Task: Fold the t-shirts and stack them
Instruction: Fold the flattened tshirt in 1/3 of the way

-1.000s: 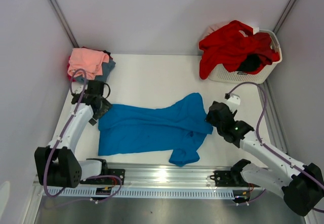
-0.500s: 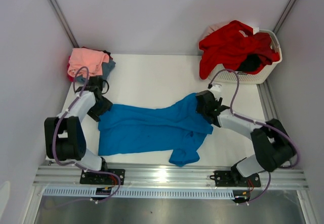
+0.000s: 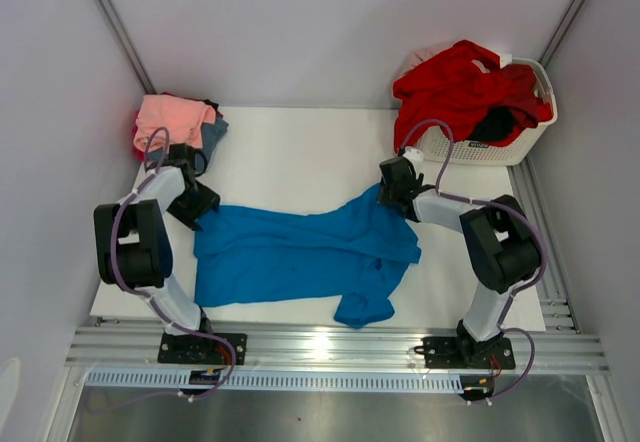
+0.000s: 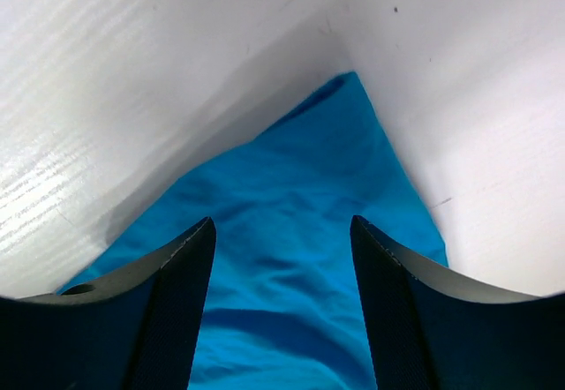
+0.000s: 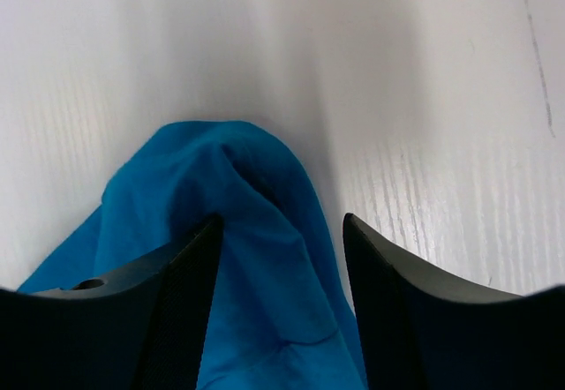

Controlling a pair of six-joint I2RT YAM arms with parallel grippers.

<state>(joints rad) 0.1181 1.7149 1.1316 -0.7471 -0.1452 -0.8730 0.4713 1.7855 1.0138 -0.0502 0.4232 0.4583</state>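
bright blue short-sleeved cloth t-shirt (image 3: 300,252): likely limp, light | left gripper (image 4: 281,222), right gripper (image 5: 281,218): part-open astride far corners, nothing pinched | grab corners

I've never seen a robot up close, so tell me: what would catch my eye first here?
The bright blue t-shirt lies spread across the middle of the white table, with the left claw and right claw open over its two far corners. Next come the red shirt spilling from the white basket at the far right, and the pink-topped pile of folded shirts at the far left.
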